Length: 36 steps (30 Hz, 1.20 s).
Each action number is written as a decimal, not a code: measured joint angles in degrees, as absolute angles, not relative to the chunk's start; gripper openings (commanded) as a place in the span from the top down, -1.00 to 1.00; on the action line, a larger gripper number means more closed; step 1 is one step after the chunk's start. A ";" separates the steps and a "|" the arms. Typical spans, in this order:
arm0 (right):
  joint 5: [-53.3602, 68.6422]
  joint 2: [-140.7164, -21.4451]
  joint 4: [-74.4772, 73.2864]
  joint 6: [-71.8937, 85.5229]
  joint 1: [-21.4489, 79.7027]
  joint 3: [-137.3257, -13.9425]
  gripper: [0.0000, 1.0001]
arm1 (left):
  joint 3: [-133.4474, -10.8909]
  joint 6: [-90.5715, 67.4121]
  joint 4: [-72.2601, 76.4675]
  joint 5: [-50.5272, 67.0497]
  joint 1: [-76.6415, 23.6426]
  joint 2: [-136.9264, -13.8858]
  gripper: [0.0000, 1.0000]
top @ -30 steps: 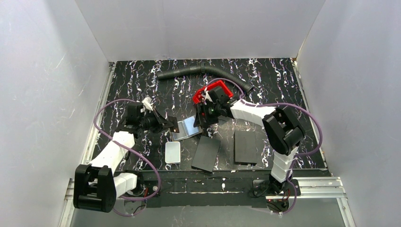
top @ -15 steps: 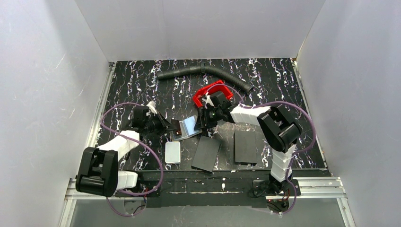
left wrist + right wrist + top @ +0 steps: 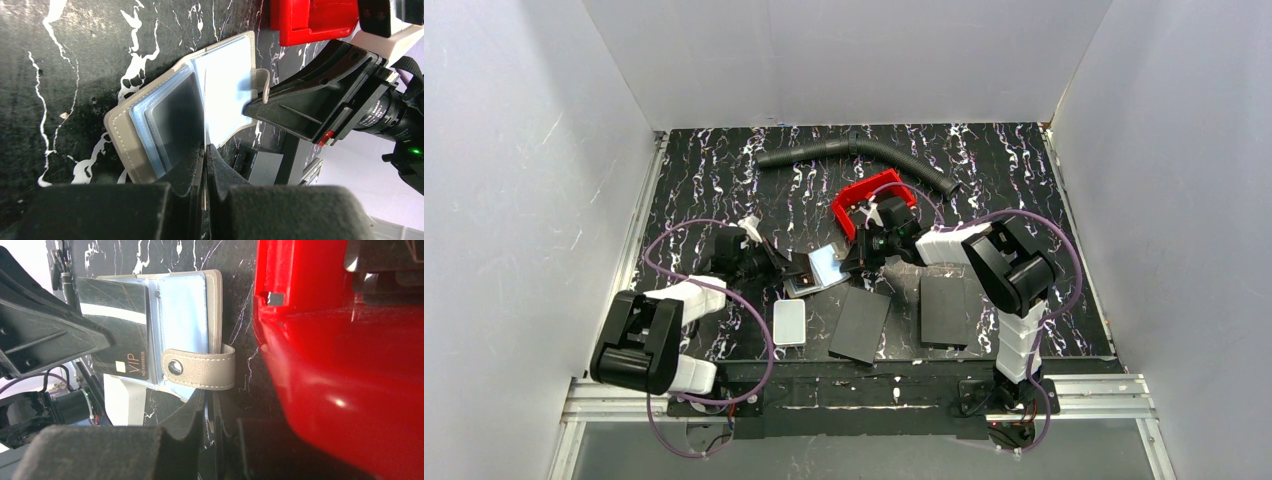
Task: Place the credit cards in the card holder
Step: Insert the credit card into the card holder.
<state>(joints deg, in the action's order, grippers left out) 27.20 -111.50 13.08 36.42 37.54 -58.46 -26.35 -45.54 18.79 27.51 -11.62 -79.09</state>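
**Card holder (image 3: 821, 268) held in place, right end effector (image 3: 208, 407) closed**

It lies open on the table (image 3: 724, 170). My right jaws, spread a second ago, now pinch its cover edge; my left end effector (image 3: 205, 150) holds a credit card (image 3: 120, 340) over the holder.

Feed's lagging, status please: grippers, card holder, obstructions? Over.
Left gripper shut, pinching the dark VIP card. Right gripper closed on its clasp-side edge. Holder open, dark VIP card not yet inside. Red tray tight beside right gripper.
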 measured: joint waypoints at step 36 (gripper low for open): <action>29.10 -112.25 20.86 39.81 37.47 -56.34 0.97 | -20.99 -56.36 38.17 22.04 -14.55 -87.02 1.00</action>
